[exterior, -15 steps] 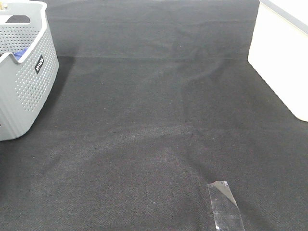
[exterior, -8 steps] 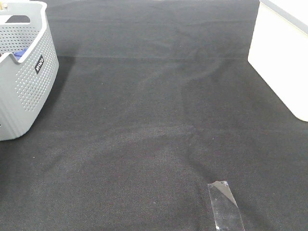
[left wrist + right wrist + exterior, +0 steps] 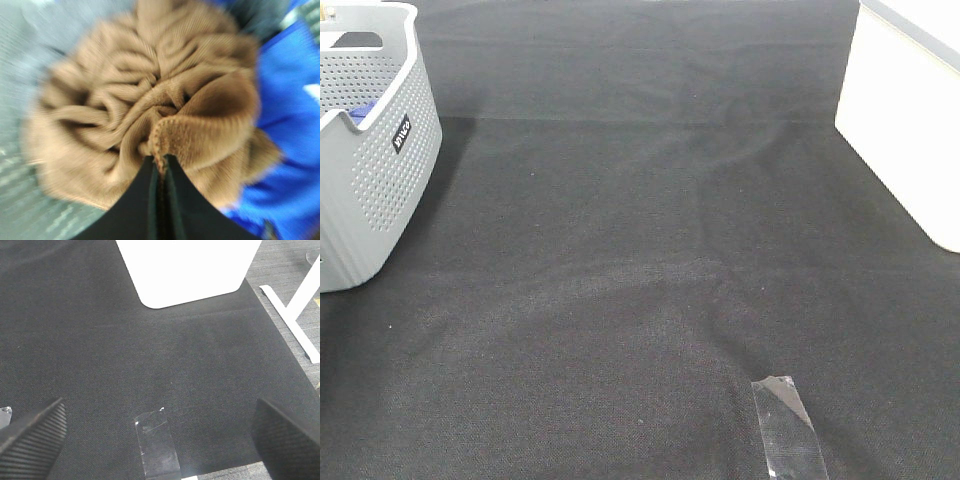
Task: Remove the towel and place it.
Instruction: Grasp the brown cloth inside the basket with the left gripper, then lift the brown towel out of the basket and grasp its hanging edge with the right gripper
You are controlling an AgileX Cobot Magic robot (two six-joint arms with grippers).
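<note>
Pinching one stitched fold of the towel (image 3: 125,100), my left gripper (image 3: 159,167) is closed on it inside the basket (image 3: 380,170) at the tabletop's far left corner, where the towel lies bunched against a blue cloth (image 3: 290,125). My right gripper (image 3: 160,435) hangs wide open and empty by the tabletop's near edge. The hold looks thin: a quick lift could let the fold slip, the touching blue cloth could ride out, or the towel's bulk could snag the basket rim.
</note>
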